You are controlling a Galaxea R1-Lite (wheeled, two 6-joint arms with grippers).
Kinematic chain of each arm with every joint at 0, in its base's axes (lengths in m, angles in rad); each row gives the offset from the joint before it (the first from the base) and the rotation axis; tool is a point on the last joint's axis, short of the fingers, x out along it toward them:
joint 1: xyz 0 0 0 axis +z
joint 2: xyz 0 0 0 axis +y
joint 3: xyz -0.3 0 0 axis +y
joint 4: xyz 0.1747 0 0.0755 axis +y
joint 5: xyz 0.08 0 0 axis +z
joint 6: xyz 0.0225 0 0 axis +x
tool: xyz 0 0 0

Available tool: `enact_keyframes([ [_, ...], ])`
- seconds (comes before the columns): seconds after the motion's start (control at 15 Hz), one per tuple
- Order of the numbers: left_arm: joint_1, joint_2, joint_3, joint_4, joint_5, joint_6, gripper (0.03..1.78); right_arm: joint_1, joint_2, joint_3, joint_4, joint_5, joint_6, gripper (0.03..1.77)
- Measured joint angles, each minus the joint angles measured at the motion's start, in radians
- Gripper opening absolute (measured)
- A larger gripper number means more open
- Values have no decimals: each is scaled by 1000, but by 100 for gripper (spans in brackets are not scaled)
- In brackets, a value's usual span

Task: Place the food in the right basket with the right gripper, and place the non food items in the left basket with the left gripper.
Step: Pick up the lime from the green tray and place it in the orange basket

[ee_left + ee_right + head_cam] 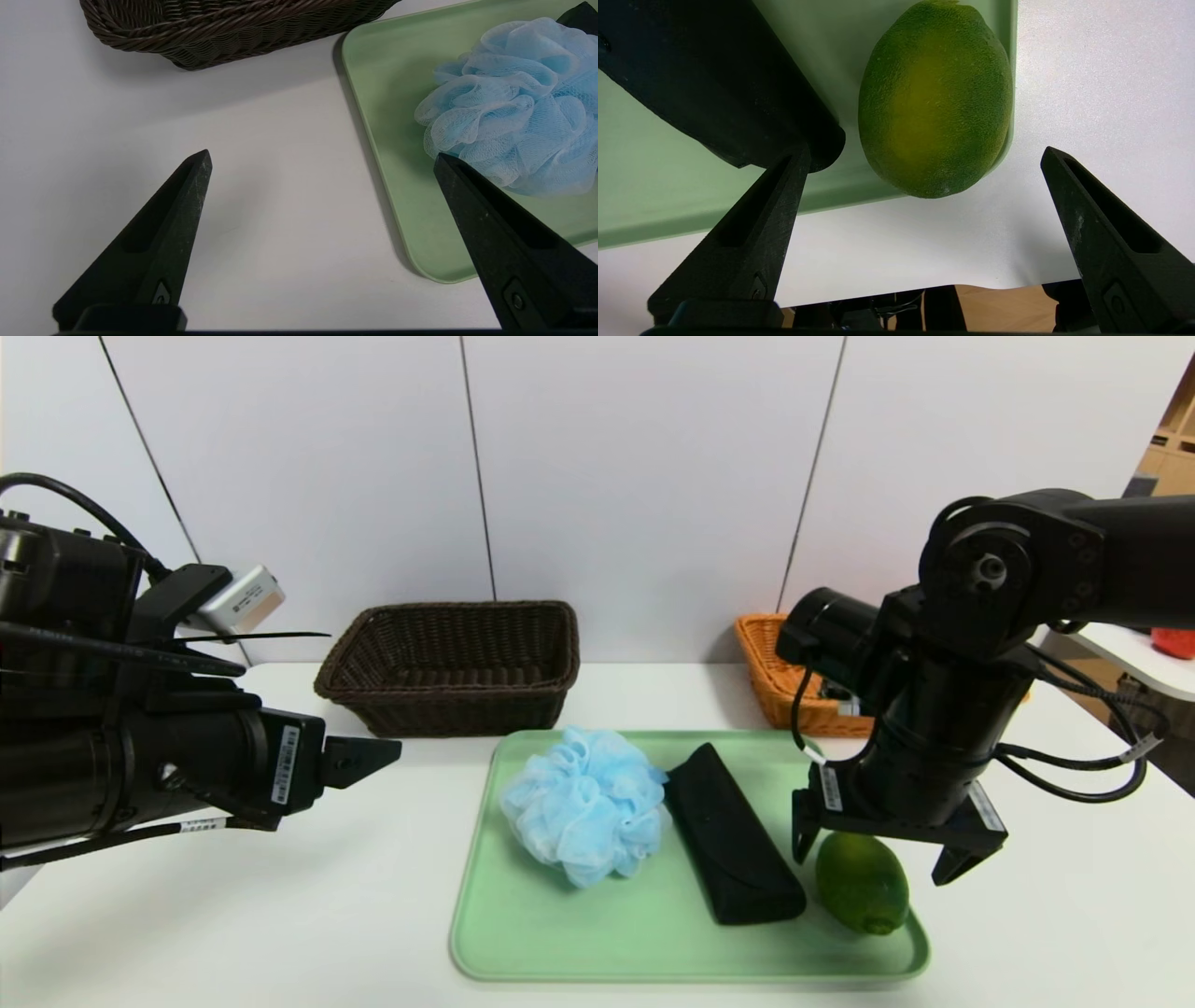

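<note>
Hovering over lime (862, 882): right tool (878, 857), jaws apart.

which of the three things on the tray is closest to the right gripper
The green citrus fruit, at the tray's right edge: the open right gripper hangs just above it. The black glasses case and blue bath pouf lie further left.
</note>
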State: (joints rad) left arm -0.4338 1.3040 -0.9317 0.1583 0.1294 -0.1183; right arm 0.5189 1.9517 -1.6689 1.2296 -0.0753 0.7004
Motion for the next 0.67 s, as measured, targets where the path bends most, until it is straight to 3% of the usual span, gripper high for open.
enact_keyframes([
  [0.67,0,3,1,-1,-3,-2,169,-16,55,-2,-1,0,4,170],
])
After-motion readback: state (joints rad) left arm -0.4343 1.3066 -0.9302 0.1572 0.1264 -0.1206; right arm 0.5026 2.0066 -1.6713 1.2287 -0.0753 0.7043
